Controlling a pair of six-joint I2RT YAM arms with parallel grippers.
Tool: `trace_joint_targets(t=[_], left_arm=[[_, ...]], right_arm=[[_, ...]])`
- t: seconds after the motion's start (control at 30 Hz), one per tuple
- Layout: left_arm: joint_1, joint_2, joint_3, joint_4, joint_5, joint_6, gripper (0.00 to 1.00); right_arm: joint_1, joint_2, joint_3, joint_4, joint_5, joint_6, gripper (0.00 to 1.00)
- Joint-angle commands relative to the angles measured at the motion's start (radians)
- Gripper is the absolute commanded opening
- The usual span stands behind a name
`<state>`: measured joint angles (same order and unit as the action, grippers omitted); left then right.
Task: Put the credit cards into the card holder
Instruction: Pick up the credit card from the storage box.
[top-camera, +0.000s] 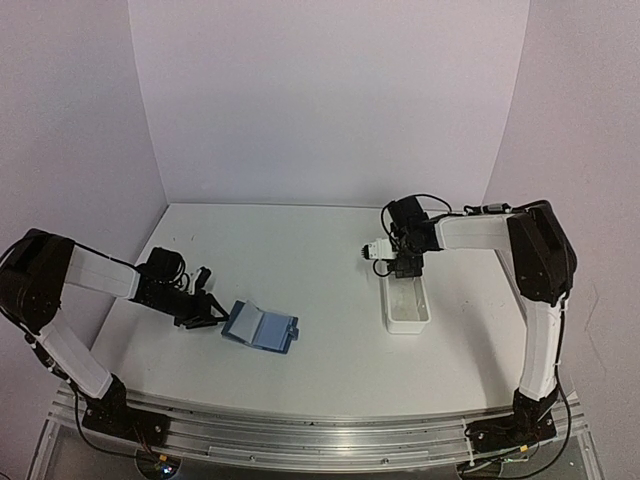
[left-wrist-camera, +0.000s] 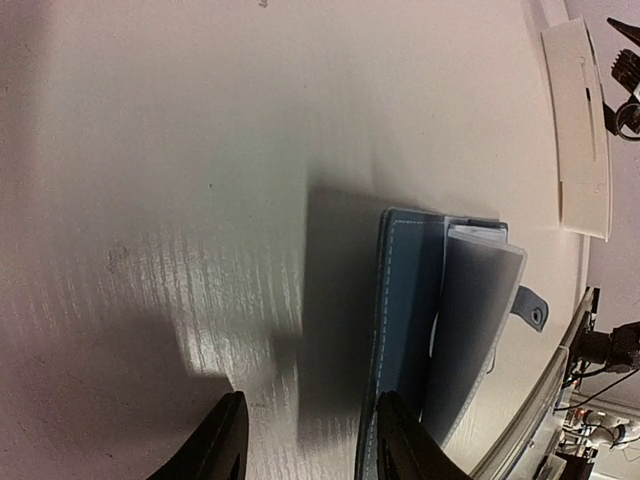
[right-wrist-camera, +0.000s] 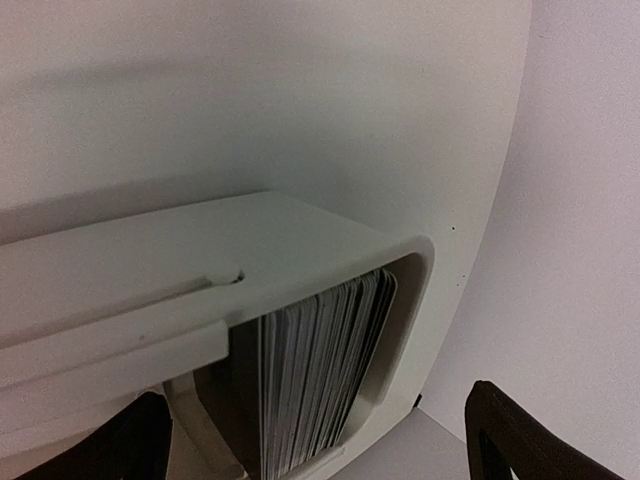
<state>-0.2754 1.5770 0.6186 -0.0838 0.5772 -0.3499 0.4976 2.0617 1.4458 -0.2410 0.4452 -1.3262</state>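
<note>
The card holder (top-camera: 262, 328) is a small blue wallet lying partly unfolded left of the table's centre. In the left wrist view one leaf of the card holder (left-wrist-camera: 410, 300) lies flat and the other stands up, with a pale edge (left-wrist-camera: 475, 235) showing at the fold's far end. My left gripper (left-wrist-camera: 310, 445) is partly open just left of it; bare table shows between the fingers, and the right finger (left-wrist-camera: 395, 440) overlaps the wallet's near edge. The credit cards (right-wrist-camera: 320, 370) stand on edge as a stack inside a white tray (right-wrist-camera: 300, 250). My right gripper (right-wrist-camera: 315, 425) hangs wide open over that stack.
The long white tray (top-camera: 405, 305) lies right of centre under the right gripper (top-camera: 405, 262), and shows at the far corner of the left wrist view (left-wrist-camera: 580, 130). The wallet's snap tab (left-wrist-camera: 530, 308) points right, towards the tray. White walls enclose the table.
</note>
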Motion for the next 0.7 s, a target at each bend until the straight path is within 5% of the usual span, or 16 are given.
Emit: trace_joint_targets(t=[0.0,0.67], left_arm=[[-0.009,0.008,-0.021,0.069,0.007,-0.016,0.44],[-0.008,0.023,-0.020,0.079,-0.003,-0.003,0.45]], right_arm=[[-0.003,0.004,-0.003,0.136,0.062,-0.047,0.98],[-0.002,0.052,-0.025,0.215,0.033,-0.048,0.98]])
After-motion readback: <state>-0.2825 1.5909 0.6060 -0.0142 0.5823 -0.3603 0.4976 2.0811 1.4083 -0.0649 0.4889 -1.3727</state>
